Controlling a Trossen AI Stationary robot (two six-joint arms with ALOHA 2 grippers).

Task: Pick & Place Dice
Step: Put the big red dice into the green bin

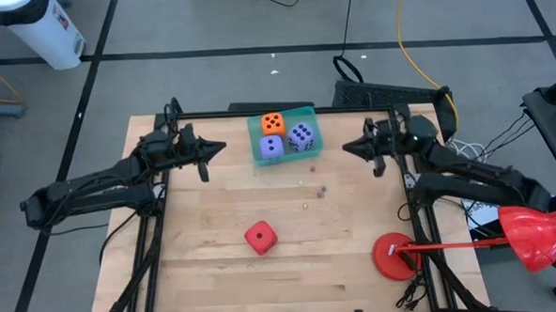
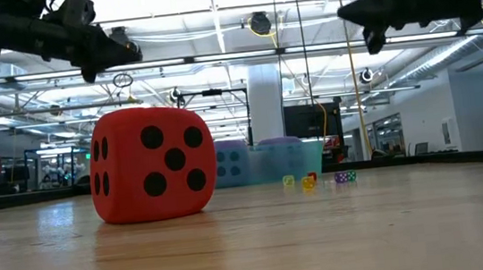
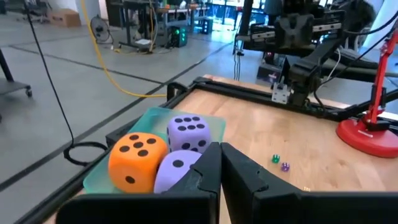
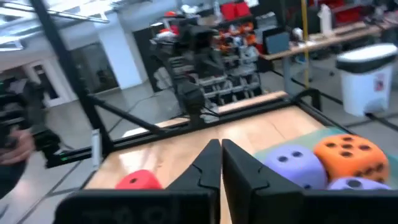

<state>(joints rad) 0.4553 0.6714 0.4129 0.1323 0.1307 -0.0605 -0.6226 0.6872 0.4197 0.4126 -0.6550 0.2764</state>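
A green tray (image 1: 258,129) stands at the table's far edge. In it sit an orange die (image 1: 273,123) and two purple dice (image 1: 271,148) (image 1: 302,136). A red die (image 1: 260,238) rests flat on the bare wood nearer the front, large in the low view (image 2: 150,165). My left gripper (image 1: 217,149) hovers shut above the table, left of the tray, pointing at it (image 3: 219,146). My right gripper (image 1: 348,148) hovers shut to the right of the tray (image 4: 221,144). Neither holds anything.
Several tiny coloured dice (image 1: 314,187) lie scattered on the wood right of centre. A red round disc (image 1: 395,256) with a red stem stands at the front right. A black frame rail (image 1: 159,236) borders the table.
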